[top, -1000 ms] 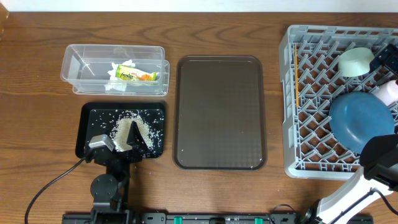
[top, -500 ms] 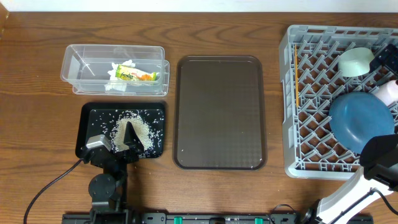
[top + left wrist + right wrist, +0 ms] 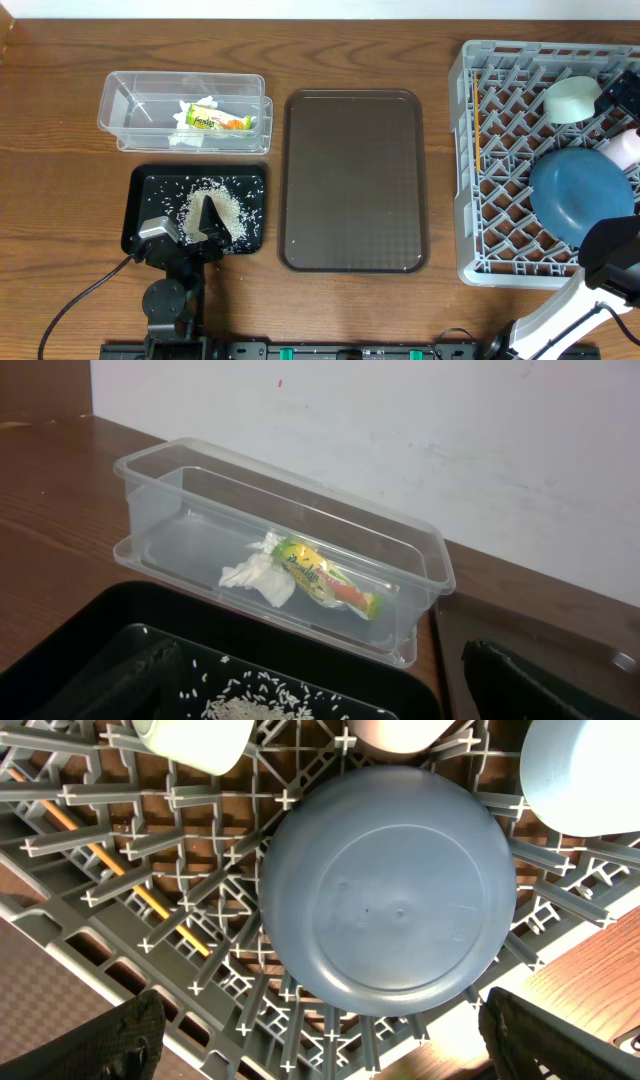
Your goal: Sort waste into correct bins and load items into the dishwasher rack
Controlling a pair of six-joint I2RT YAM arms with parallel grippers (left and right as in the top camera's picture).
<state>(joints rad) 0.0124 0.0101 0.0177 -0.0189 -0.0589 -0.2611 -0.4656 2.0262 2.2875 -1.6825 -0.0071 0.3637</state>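
Left gripper [image 3: 188, 222] has its jaws spread and empty over the near part of the flat black rectangular tray [image 3: 145, 185], which holds loose white rice grains [image 3: 228, 203]. Just beyond it, the clear rectangular plastic tub [image 3: 125, 100] holds the yellow-green printed snack wrapper [image 3: 322, 578] and the crumpled white tissue [image 3: 255, 576]. Right gripper [image 3: 335, 1050] is also spread and holds nothing, above the large dark-blue bowl [image 3: 388, 890] lying base-up in the grey plastic lattice rack [image 3: 500, 150] at far right, alongside a small mint-green bowl [image 3: 572, 98], a small pink cup [image 3: 628, 150] and a thin wooden chopstick [image 3: 120, 870].
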